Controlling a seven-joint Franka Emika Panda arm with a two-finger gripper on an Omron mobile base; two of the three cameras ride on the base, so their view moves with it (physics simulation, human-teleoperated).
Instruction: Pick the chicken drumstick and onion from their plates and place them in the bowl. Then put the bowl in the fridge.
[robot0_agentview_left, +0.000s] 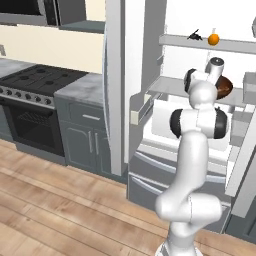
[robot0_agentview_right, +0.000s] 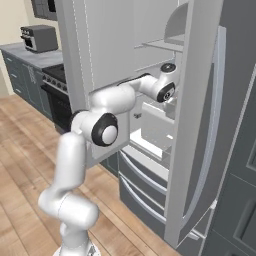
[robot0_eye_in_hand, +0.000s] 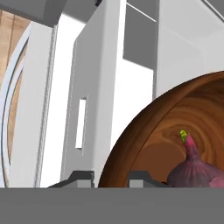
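The two small dark fingers (robot0_eye_in_hand: 82, 178) pinch the rim of the wide, shiny reddish-brown bowl (robot0_eye_in_hand: 175, 127) inside the open silver-grey fridge (robot0_agentview_left: 150, 90), and the little purple onion (robot0_eye_in_hand: 197, 168) (just past the fingers) looks light, so the hard, slippery rim needs a firm hold.

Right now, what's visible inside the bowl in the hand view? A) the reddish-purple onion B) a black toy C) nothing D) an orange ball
A: the hand view shows the onion, reddish-purple with a small green tip, sitting inside the glossy brown bowl, whose rim lies between the gripper fingertips; the bowl is at a fridge shelf in the left base view.
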